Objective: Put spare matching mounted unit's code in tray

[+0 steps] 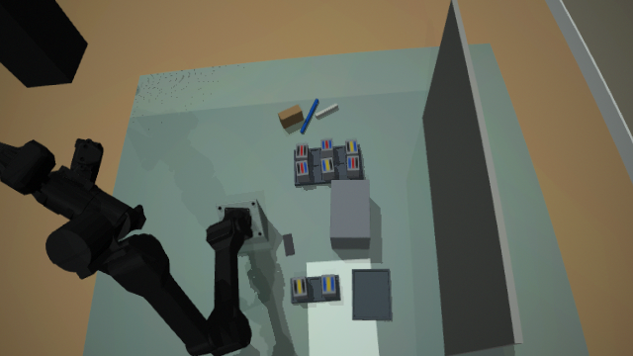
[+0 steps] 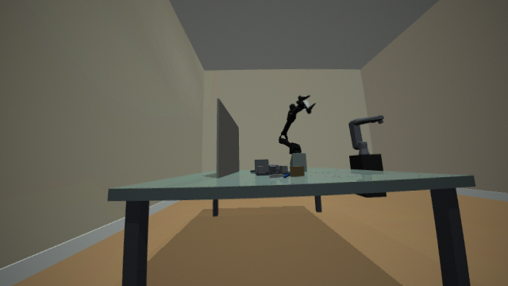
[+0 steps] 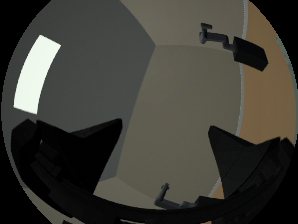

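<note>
Table top (image 1: 198,163) (image 2: 278,191): pale grey-green. Larger rack (image 1: 317,173): dark slate grey, carrying six units in grey housings with striped tops. Its front-left unit (image 1: 302,168) shows red and blue stripes; its front-middle unit (image 1: 327,165) shows a yellow stripe with blue and black. Smaller rack (image 1: 316,291): same dark grey; left unit (image 1: 299,287) bears a yellow stripe between dark ones, right unit (image 1: 328,285) a yellow stripe between blue ones. Tray (image 1: 371,271): plain slate grey-blue. Box (image 1: 350,209) (image 2: 261,164): plain mid-grey. Block (image 1: 291,117) (image 2: 297,171): brown. Rod (image 1: 310,116) (image 2: 286,175): solid blue. Arm (image 1: 226,277) (image 2: 286,125): black.
</note>
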Controlling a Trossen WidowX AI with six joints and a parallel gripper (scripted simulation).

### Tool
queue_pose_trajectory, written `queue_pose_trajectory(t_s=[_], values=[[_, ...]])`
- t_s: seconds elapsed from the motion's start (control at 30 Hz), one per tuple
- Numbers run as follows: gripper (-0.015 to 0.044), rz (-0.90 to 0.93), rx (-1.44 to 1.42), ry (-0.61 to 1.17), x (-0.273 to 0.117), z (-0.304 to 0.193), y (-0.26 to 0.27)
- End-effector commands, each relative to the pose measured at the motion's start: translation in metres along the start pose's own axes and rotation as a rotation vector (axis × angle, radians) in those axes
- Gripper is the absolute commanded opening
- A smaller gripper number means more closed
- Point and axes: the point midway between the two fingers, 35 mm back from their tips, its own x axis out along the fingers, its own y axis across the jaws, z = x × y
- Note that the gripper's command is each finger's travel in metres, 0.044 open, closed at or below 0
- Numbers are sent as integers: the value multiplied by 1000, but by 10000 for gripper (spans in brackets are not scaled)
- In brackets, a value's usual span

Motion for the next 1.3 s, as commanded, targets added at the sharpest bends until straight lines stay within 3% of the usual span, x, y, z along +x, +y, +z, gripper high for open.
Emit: queue_pose_trajectory(t_s=[0.0,0.37,0.63,1.0,1.27], values=[[440,27,-31,-258,-4,75,20],[440,-47,-75,-832,-77,240,41],[440,-184,-45,-1124,-148,314,33],[440,-630,138,-1536,-310,394,-18],[440,-1104,364,-1609,-432,397,-77]])
